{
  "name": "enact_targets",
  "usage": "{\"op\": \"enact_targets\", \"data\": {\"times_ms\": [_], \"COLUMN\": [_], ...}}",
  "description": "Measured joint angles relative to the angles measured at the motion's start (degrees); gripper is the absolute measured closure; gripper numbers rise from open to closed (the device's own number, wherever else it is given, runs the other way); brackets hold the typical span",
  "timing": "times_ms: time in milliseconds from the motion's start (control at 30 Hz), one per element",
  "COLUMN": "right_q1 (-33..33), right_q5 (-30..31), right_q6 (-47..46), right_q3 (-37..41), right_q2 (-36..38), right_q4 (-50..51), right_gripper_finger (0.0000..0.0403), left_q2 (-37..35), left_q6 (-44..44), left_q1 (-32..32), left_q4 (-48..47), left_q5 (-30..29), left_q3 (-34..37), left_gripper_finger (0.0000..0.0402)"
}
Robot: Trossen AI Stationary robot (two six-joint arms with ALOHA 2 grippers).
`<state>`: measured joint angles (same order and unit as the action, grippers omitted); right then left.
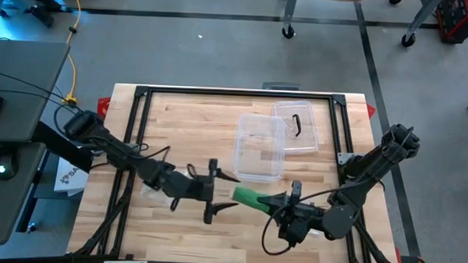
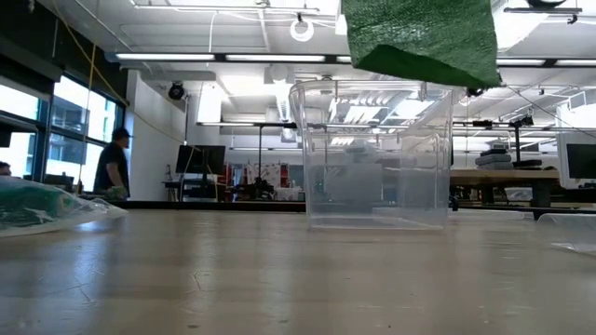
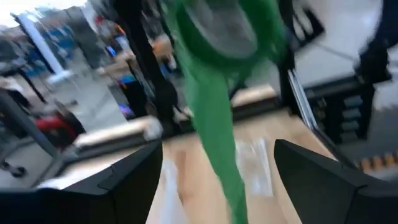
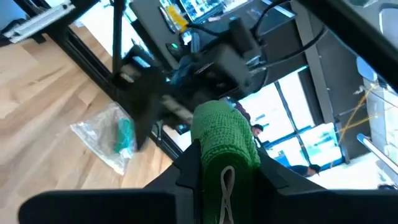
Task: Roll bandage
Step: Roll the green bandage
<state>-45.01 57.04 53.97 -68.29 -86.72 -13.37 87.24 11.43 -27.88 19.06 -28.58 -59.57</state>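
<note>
The green bandage (image 1: 247, 197) is a partly wound roll held above the table's near middle, with my right gripper (image 1: 274, 200) shut on it. In the left wrist view the roll (image 3: 224, 25) shows with a loose tail (image 3: 217, 124) hanging down from it. The low view shows the bandage's lower part (image 2: 424, 37) well above the tabletop. My left gripper (image 1: 222, 191) stands open just left of the roll, its fingers (image 3: 124, 180) wide on either side of the tail. I cannot tell whether they touch it. My right gripper pinches the wound part of the bandage (image 4: 224, 140) between its two fingers (image 4: 186, 171). The fingers come level from the table's right side. The roll is lifted clear of the table, and its loose tail hangs slack below it.
A clear plastic box (image 1: 258, 148) stands at the table's middle, its lid (image 1: 297, 126) lying behind it to the right. A plastic bag with something green inside (image 4: 106, 137) lies under the left arm. A black frame (image 1: 235, 93) borders the table. A person stands far off (image 2: 112, 163).
</note>
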Motion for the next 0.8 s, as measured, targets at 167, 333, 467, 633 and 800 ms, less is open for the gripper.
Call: {"op": "enact_targets", "data": {"times_ms": [167, 333, 467, 633, 800], "right_q1": [0.01, 0.02, 0.02, 0.02, 0.02], "right_q5": [-0.16, -0.07, -0.29, -0.45, -0.46], "right_q6": [0.03, 0.01, 0.03, 0.05, 0.05], "right_q3": [0.0, 0.0, 0.0, 0.0, 0.0], "right_q2": [0.0, -0.02, -0.02, -0.02, -0.02], "right_q4": [0.42, 0.87, 1.22, 1.4, 1.6], "right_gripper_finger": [0.0336, 0.0336, 0.0336, 0.0336, 0.0336], "left_q2": [-0.04, -0.02, -0.08, -0.06, -0.06], "left_q6": [0.48, -3.23, -10.94, -16.1, -22.11], "left_q1": [-0.86, -1.51, -0.92, 1.21, 2.62], "left_q4": [6.67, 11.25, 14.38, 14.59, 15.31], "left_q5": [-0.35, -0.57, 0.33, 11.26, 12.76], "left_q3": [0.0, 0.0, 0.0, 0.0, 0.0], "left_gripper_finger": [0.0096, 0.0096, 0.0096, 0.0098, 0.0125]}}
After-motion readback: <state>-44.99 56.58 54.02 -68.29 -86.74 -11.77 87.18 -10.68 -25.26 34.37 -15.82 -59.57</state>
